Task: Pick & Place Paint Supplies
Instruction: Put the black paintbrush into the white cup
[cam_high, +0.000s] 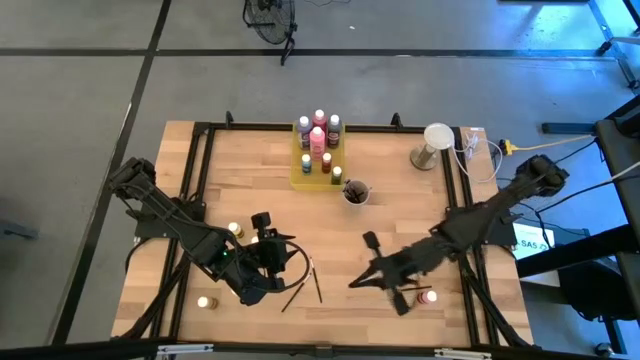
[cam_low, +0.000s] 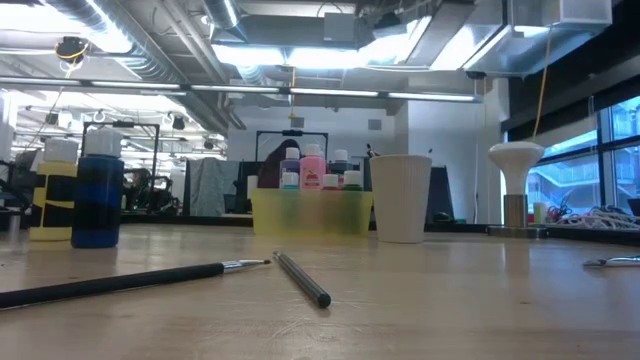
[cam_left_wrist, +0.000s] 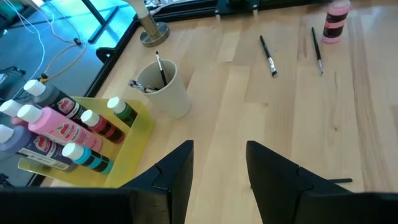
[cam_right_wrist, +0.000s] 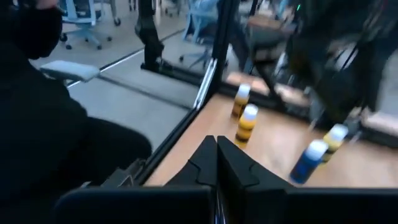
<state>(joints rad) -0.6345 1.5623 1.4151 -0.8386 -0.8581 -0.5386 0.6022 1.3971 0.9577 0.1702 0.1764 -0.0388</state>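
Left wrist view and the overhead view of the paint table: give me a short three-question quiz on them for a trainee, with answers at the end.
1. True or false: the cup has a brush standing in it.
2. The left gripper has its fingers: A) open with nothing between them; B) shut on a brush; C) shut on a bottle.
3. Short answer: the grouped paint bottles stand together in what?

Key
1. True.
2. A.
3. The yellow tray, beside the cup.
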